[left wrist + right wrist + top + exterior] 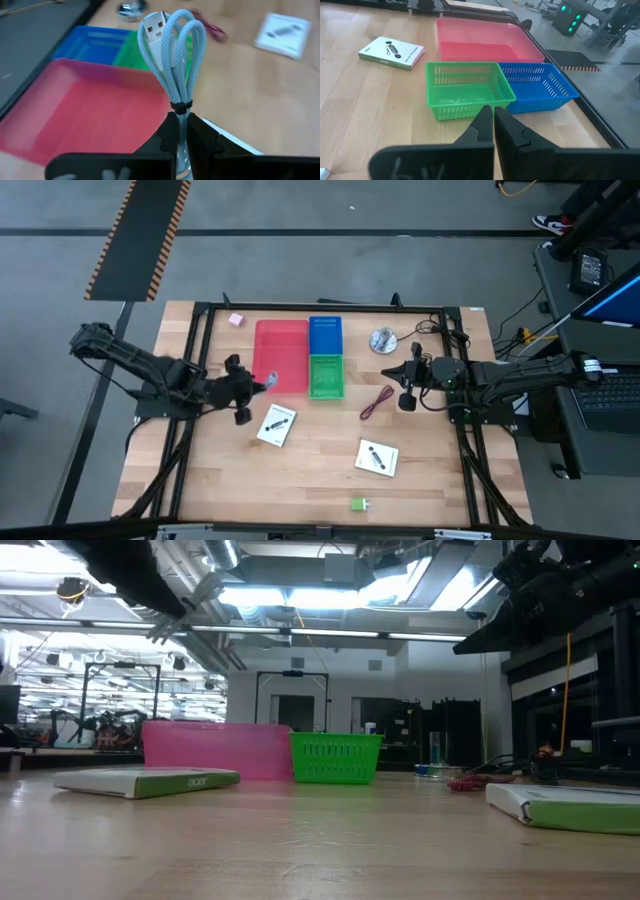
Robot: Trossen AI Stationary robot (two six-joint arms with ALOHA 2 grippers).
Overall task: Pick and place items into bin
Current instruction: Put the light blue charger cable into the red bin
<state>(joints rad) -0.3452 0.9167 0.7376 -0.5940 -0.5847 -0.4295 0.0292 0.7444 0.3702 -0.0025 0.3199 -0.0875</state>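
Note:
My left gripper is shut on a bundled grey-blue cable with a USB plug. In the high view the cable is over the near left corner of the red bin. My right gripper is shut and holds nothing; it hovers at the table's right, near a dark red cable. Two white cards, a pink block and a green block lie on the table. My left gripper pinches the cable bundle between its two fingers at the gathered end, just below the black tie. The fingers come from the table's left. The loops and plug stick out beyond the fingertips, lifted clear above the red bin's edge.
A blue bin and a green bin stand right of the red bin. A round silver disc lies by the far right. The table's near half holds only the cards and green block. A black frame borders the table.

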